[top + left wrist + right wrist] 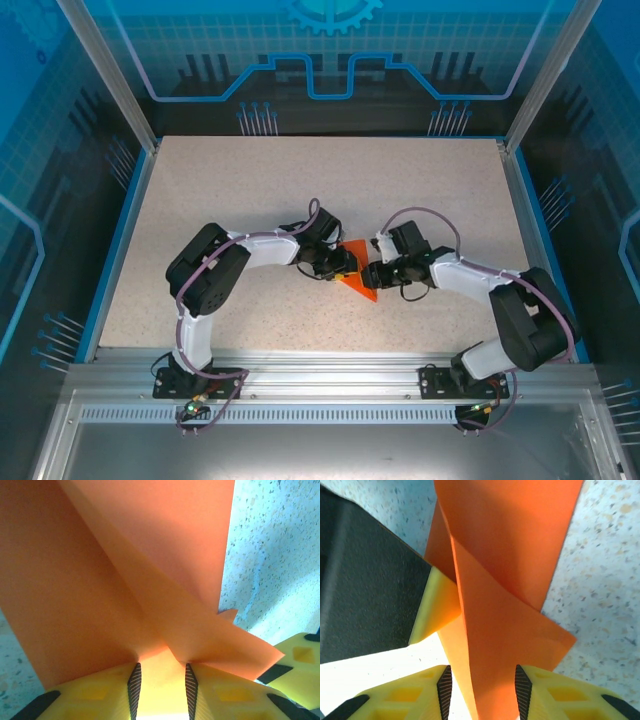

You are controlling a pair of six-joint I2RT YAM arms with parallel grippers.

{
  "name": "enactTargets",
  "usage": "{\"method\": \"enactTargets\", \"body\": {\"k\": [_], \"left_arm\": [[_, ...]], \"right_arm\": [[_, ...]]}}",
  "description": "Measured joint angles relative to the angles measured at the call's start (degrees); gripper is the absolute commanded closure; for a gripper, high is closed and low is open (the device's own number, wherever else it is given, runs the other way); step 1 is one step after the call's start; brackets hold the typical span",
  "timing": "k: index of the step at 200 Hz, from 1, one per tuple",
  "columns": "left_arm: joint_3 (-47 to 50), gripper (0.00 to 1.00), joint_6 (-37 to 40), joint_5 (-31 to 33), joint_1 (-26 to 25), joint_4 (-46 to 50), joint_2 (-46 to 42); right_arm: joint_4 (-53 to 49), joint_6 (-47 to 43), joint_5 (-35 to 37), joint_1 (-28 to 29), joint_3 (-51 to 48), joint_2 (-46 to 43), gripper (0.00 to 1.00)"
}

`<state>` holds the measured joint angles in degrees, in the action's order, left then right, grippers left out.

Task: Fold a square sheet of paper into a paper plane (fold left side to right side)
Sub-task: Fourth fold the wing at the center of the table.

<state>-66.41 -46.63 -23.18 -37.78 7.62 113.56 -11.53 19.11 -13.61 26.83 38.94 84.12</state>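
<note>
**Paper plane (357, 277) mid-fold between two end effectors**

The paper plane lies at the middle of the table (250, 180), with one arm on each side of it. The left end effector (161, 682) has its jaws a little apart, and the creased paper runs up to the gap between them. The right end effector (482, 682) also has its jaws apart. A strip of paper passes between them with a bright gap on one side, so nothing is pinched there.

To fold well, I judge that one side should pin the paper near the centre line. The other side should carry the left edge over to meet the right edge. The edges should be lined up before the crease is pressed, then rubbed from the middle outward.

The paper is thin, matte and bright orange, with sharp diagonal creases and overlapping flaps that narrow to a point. It will likely buckle or slip under a heavy push. The table is pale and speckled. The fingers are yellow plastic with dark ribbed pads (444, 685).
</note>
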Motion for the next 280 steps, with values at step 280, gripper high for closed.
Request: {"method": "enactTargets", "body": {"k": [280], "left_arm": [[2.1, 0.68, 0.2, 2.6, -0.2, 1.2, -3.1]], "right_arm": [[0.5, -1.5, 0.5, 2.8, 0.5, 3.7, 0.92]]}}
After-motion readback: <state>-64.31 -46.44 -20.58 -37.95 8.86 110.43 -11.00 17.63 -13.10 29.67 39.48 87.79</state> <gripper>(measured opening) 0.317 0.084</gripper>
